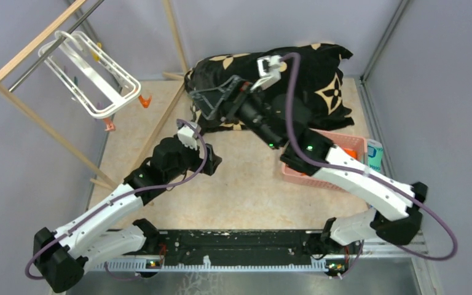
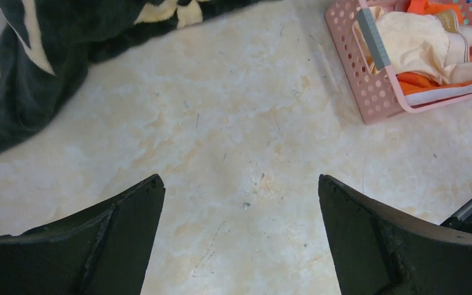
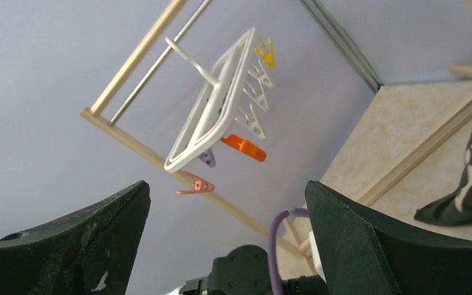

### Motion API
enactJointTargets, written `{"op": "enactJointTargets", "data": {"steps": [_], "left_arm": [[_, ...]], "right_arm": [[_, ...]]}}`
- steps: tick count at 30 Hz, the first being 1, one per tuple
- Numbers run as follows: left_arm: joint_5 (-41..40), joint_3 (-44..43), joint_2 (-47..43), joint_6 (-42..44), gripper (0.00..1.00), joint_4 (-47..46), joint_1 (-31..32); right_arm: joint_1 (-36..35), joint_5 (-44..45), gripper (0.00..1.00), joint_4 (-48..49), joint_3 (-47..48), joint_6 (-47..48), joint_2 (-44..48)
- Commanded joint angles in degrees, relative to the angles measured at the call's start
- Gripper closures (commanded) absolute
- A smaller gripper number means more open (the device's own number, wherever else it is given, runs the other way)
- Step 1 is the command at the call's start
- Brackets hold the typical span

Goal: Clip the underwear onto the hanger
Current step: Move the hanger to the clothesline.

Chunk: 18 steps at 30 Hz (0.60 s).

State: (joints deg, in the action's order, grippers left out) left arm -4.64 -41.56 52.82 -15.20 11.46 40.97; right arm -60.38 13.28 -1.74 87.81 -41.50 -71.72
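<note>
Underwear [image 2: 418, 43]: pale beige, crumpled, lying in the pink basket [image 2: 375, 92] on top of an orange cloth [image 2: 427, 83]. Nothing grips it. The basket looks like the pick-up point.

Hanger [image 3: 212, 114]: white frame, its hook apparently over the metal bar of the wooden rack [image 3: 132, 61]. It hangs tilted with its clips dangling, among them an orange clip [image 3: 244, 147]. Hung like this, the clips should be reachable from below. It is well apart from the basket, across the tabletop [image 2: 233, 110].

Left gripper [image 2: 239, 178]: jaws spread wide and empty over bare tabletop, near the basket.

Right gripper [image 3: 226, 184]: jaws spread wide and empty, raised and facing the hanger.

Black patterned cloth [image 1: 307, 67]: heaped at the far side.

Views: only the left wrist shows the underwear, since the right arm covers most of the basket from above. Only the right wrist shows the clips from beneath. The top view alone shows both arms and how the hanger and basket lie relative to each other.
</note>
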Motion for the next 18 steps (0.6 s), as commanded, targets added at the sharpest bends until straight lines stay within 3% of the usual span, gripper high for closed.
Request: {"op": "enactJointTargets", "data": {"steps": [1, 9, 18], "left_arm": [[-0.6, 4.2, 0.3, -5.3, 0.00, -6.2, -0.3], [1.1, 9.3, -0.2, -7.3, 0.00, -8.6, -0.3], [1.2, 10.3, -2.9, -7.4, 0.00, -7.6, -0.3]], "right_arm": [[-5.2, 6.8, 0.03, 12.0, 3.2, -4.4, -5.4], [-13.1, 12.6, 0.07, 15.9, 10.6, -15.3, -18.0], [-14.9, 13.1, 0.18, 17.4, 19.3, -27.5, -30.8]]}}
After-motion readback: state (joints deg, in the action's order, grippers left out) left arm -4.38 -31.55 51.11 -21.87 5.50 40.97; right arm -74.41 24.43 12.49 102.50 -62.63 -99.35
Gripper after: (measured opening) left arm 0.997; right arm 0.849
